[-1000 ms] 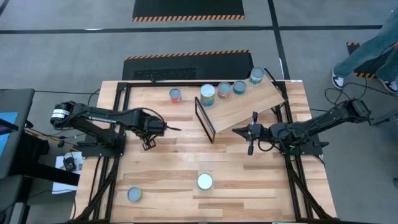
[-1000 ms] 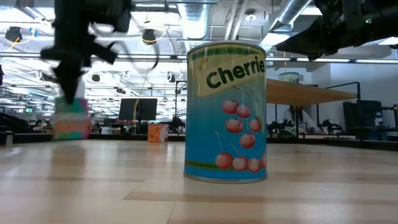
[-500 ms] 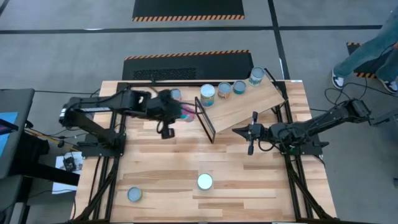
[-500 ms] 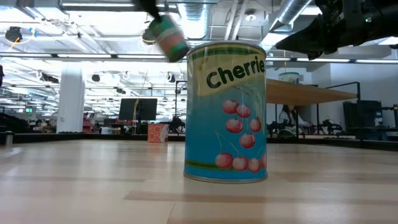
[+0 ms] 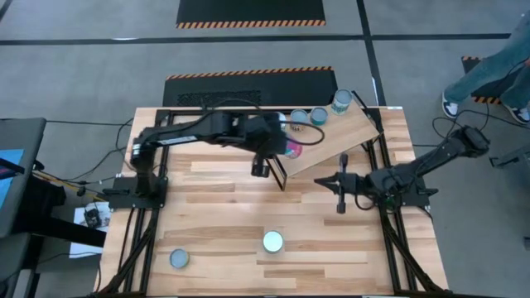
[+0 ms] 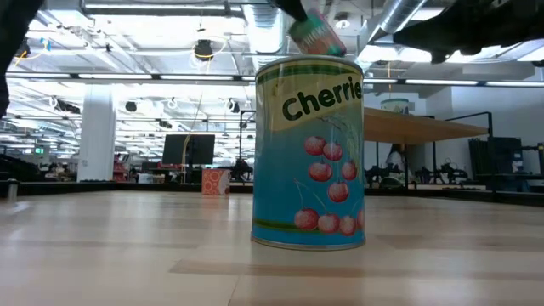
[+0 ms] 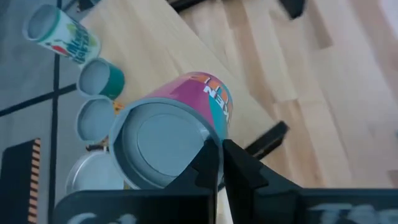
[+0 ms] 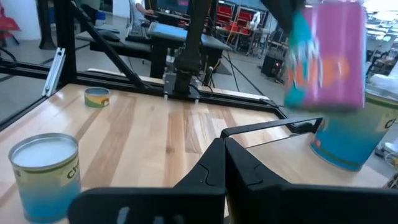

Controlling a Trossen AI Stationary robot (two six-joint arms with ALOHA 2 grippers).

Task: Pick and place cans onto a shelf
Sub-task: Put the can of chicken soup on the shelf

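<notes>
Presently, a pink can (image 5: 291, 148) is pinched by the left gripper (image 5: 284, 147), apparently just above the shelf (image 5: 348, 132). The right gripper (image 5: 340, 183) is held beside the shelf, fingers pressed together.

plank table (image 5: 215, 207), slanted shelf (image 5: 348, 136), cans (image 5: 272, 242)

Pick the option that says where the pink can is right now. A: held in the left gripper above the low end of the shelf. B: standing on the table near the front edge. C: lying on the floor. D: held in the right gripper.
A: the left gripper is shut on the pink can, carrying it in the air over the lower end of the shelf.
</notes>
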